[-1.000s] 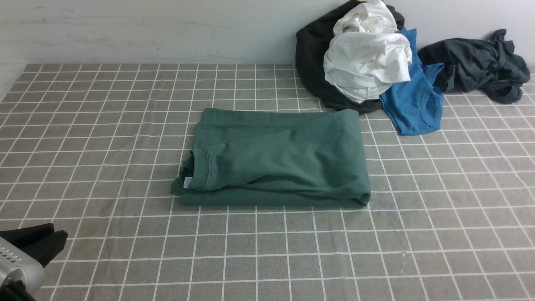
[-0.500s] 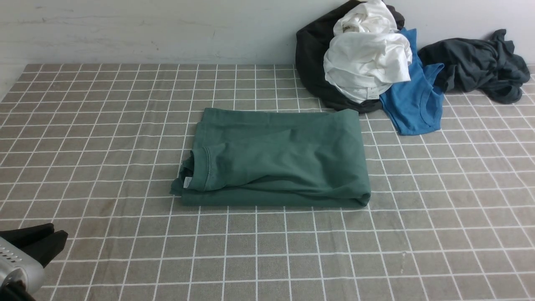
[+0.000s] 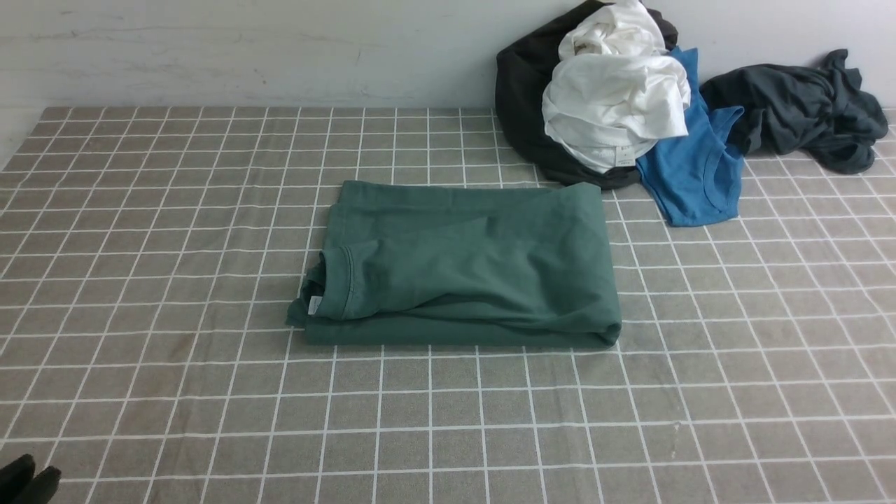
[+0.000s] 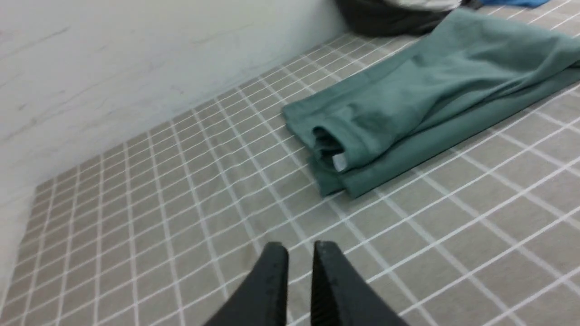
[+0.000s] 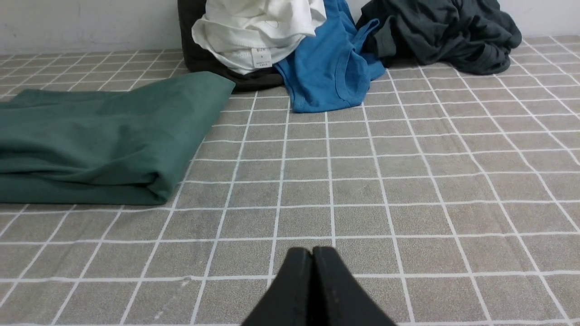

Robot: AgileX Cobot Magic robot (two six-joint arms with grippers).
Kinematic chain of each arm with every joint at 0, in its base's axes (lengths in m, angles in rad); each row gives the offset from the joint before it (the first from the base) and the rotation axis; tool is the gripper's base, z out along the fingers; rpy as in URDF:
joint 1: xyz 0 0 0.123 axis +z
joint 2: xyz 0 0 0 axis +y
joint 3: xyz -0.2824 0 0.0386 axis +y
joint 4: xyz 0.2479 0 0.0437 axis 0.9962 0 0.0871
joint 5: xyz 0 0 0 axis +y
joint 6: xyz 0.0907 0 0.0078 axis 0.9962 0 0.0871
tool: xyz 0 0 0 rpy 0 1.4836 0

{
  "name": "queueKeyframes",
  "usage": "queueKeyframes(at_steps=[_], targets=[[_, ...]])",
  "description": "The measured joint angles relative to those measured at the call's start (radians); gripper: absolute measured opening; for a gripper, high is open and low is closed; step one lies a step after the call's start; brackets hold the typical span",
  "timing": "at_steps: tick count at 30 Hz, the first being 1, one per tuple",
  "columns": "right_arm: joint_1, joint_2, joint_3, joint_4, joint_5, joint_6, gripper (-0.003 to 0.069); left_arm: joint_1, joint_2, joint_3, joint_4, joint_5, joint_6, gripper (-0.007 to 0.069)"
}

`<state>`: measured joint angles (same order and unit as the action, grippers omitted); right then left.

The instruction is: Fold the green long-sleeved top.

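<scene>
The green long-sleeved top (image 3: 462, 269) lies folded into a flat rectangle in the middle of the checked tablecloth, its collar and white neck label turned to the left. It also shows in the left wrist view (image 4: 421, 104) and the right wrist view (image 5: 99, 136). My left gripper (image 3: 31, 479) is only just visible at the near left corner, far from the top. In its wrist view the left gripper (image 4: 299, 246) has a narrow gap between its jaws, holding nothing. My right gripper (image 5: 312, 250) is shut and empty over bare cloth to the right of the top; the front view does not show it.
A heap of clothes sits at the back right against the wall: a black garment (image 3: 521, 105), a white one (image 3: 616, 98), a blue T-shirt (image 3: 689, 175) and a charcoal-grey garment (image 3: 798, 105). The checked tablecloth (image 3: 175, 210) covers the table.
My left gripper has drawn back and down toward the near left corner, so only its tips still show in the front view. The green top has not moved.
</scene>
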<state>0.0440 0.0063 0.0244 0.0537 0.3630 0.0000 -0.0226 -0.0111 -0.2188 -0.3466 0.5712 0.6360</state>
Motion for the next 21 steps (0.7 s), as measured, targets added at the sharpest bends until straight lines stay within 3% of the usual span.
queueKeyframes(at_steps=[4,9,21], targets=[[0.000,0.000,0.000,0.003,0.000,0.000,-0.0014,0.078,-0.001,0.091,0.124,-0.122,-0.144,0.0068],[0.000,0.000,0.000,0.003,0.000,0.000,-0.0014,0.099,-0.001,0.231,0.223,-0.322,-0.307,0.0068],[0.000,0.000,0.000,0.003,0.000,0.000,-0.0014,0.049,-0.001,0.244,0.243,-0.209,-0.449,0.0068]])
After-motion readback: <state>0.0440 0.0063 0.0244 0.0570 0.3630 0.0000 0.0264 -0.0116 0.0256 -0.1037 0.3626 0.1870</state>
